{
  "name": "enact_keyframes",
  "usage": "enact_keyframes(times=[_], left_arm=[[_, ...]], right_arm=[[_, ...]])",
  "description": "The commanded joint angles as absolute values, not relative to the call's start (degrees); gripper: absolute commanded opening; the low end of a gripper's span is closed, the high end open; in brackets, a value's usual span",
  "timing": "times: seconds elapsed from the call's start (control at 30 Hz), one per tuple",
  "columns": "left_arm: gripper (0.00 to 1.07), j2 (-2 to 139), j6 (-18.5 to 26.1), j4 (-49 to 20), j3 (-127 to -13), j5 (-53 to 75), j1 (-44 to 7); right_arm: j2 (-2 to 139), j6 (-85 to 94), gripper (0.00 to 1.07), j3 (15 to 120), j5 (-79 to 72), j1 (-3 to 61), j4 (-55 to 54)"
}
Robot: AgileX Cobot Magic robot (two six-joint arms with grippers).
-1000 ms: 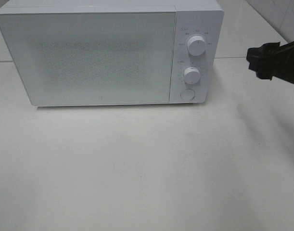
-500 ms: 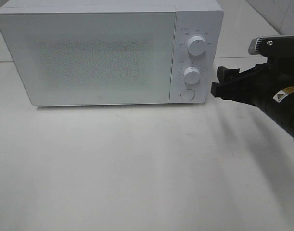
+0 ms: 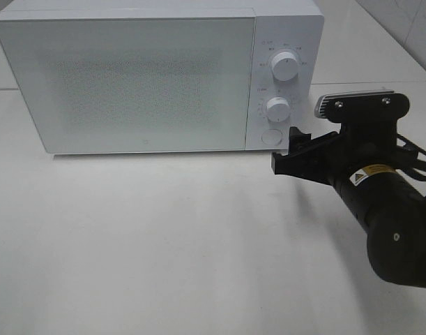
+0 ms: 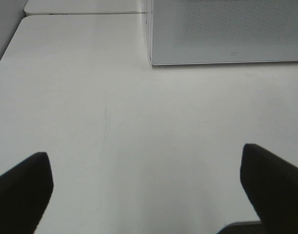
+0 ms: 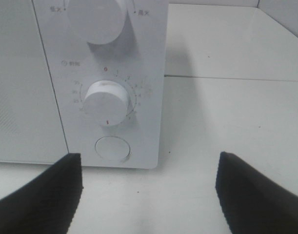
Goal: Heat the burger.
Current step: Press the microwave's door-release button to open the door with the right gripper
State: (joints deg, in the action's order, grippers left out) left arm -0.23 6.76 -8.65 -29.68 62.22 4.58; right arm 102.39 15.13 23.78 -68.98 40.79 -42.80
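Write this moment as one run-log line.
door: shut | burger: not in view | right gripper: open, empty, near round button | left gripper: open, empty, above table

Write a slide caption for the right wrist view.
Open right gripper facing the lower knob and round button of the microwave.

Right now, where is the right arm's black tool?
The black tool hovers right of centre in the exterior high view, open, just before the round button of the white microwave.

table (image 3: 164, 265) back edge: closed microwave (image 3: 160, 77) fills most of it
front half: open, free passage left to centre
right edge: right arm (image 3: 387, 209) blocks, extends to control panel (image 3: 300, 91)
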Motion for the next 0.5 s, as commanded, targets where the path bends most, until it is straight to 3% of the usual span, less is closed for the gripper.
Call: enact_keyframes(times=[0.03,0.37,0.43,0.5], left_arm=[[0.99,-0.63,6.53,-8.88,-29.68,61.54,4.76],[0.99,-0.63,6.53,-8.88,-29.68,61.54,4.76],[0.99,-0.63,6.53,-8.88,-29.68,61.54,4.76],[0.99,-0.63,6.53,-8.88,-29.68,61.54,4.76]], right_arm=[[103.42,15.81,0.74,24.75,-72.42,42.06,-43.49],[104.05,12.78,0.7,25.04,-70.53,43.54,-44.29],[104.05,5.39,0.59,25.04,-68.93,43.54,-44.29],[104.05,3.38,0.56,25.04,-68.75,43.54,-44.29]])
